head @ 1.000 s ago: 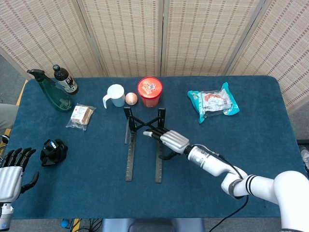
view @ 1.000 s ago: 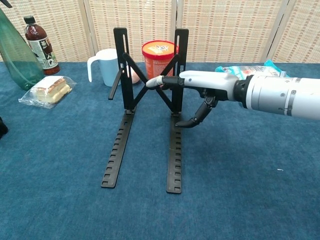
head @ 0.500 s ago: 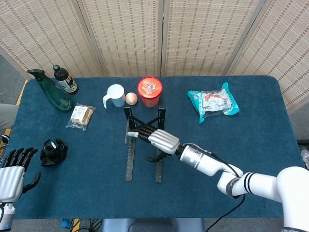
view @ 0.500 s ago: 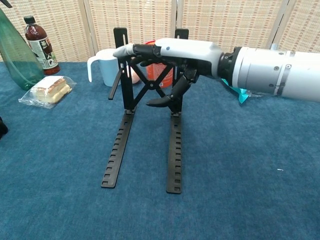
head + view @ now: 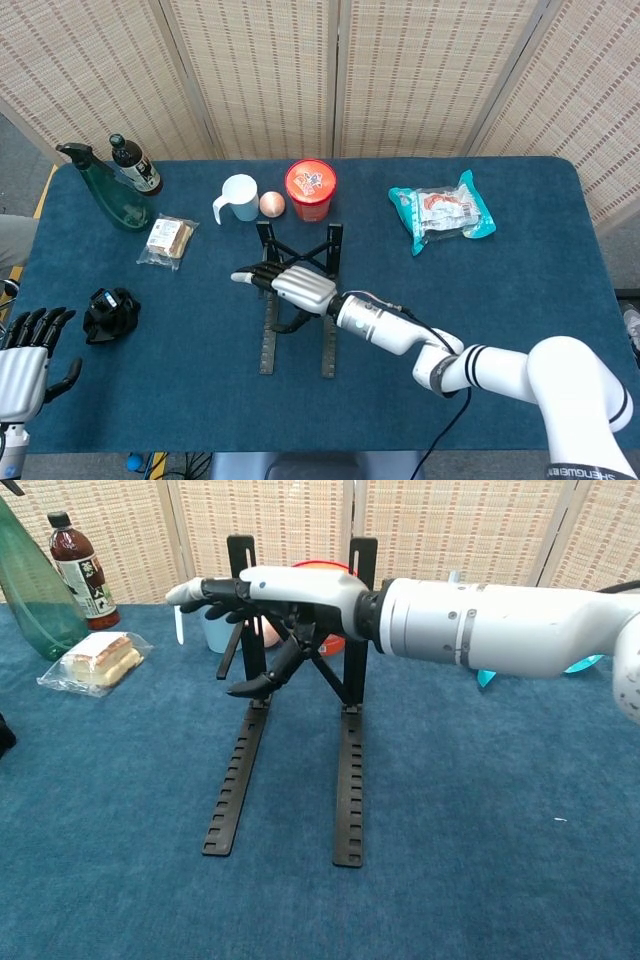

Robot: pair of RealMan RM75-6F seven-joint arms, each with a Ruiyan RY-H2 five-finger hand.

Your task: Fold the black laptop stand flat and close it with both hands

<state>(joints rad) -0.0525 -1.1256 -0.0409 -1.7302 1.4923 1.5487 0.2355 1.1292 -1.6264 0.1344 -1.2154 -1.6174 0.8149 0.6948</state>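
Right hand (image 5: 275, 595) reaches flat across upright laptop stand (image 5: 345, 780), gripping nothing

Head view high, looking down on the whole table (image 5: 520, 300), chest view low, close, facing forward, both sharing its middle

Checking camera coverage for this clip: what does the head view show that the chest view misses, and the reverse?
Only the head view shows the left robot hand open near the table's left edge, the whole black item beside it, and the full teal snack bag. Only the chest view shows the laptop stand from the front, its uprights raised and unfolded. Both show the right robot hand reaching across the stand, the red tub, white mug and bottles.
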